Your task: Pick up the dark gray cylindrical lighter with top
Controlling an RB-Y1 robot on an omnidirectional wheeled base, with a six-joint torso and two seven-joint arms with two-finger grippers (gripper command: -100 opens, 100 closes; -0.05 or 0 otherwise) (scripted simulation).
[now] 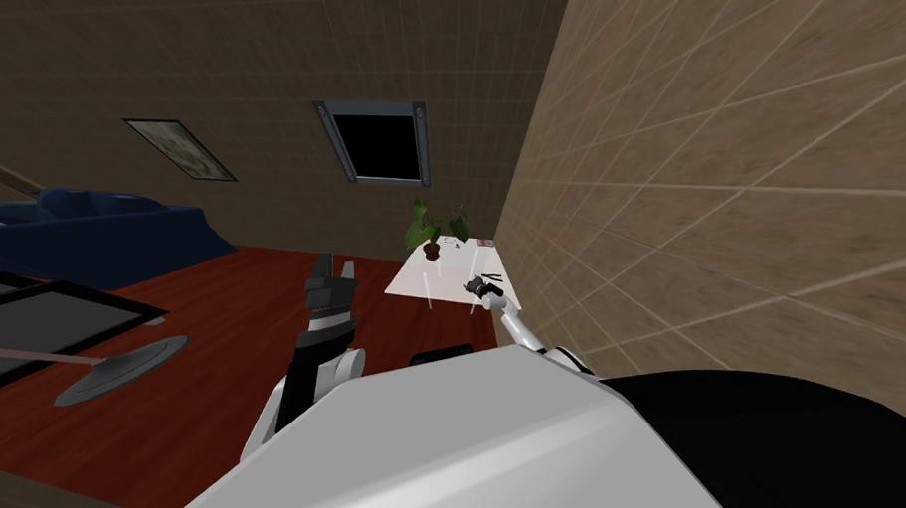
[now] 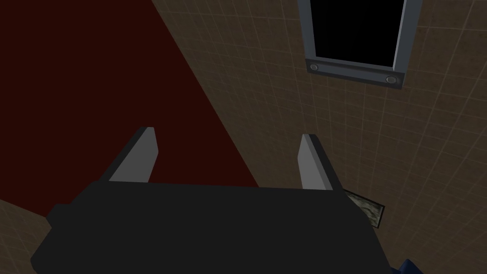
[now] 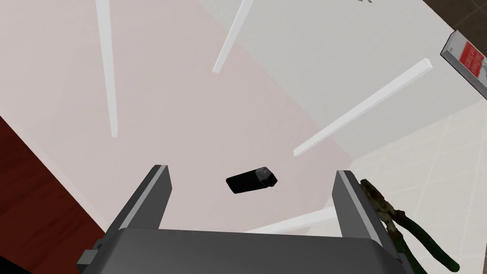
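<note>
The right gripper [image 3: 252, 169] is hovering over a pale, see-through rectangular tabletop [image 3: 157, 85]. Its two thin grey blade fingers are standing wide apart and gripping nothing. The dark gray cylindrical lighter with a paler grey top [image 3: 251, 181] is lying on its side on that tabletop, showing about midway in the gap between the two fingers and touching neither. Its capped end is pointing toward the finger that has a pair of rusty-headed pliers with dark green handles [image 3: 404, 228] lying just outside it, close beside the blade. Slender white table legs [image 3: 361, 107] are showing through the top, fanning away from the gripper. Farther out, well beyond the fingertips on the pliers' side, a flat grey box with a red and white label [image 3: 468, 54] is sitting by the table's far edge. On the gripper's opposite side, dark red wooden floor [image 3: 28, 190] is showing past the table's near edge. In the head view, a small green potted plant [image 1: 433, 230] is standing at the table's far end, well apart from the right gripper, and a tan tiled wall [image 1: 745, 187] is running along the table's side. The left gripper [image 2: 227, 132] is hanging over the floor, well apart from the table, its fingers spread wide and empty.
</note>
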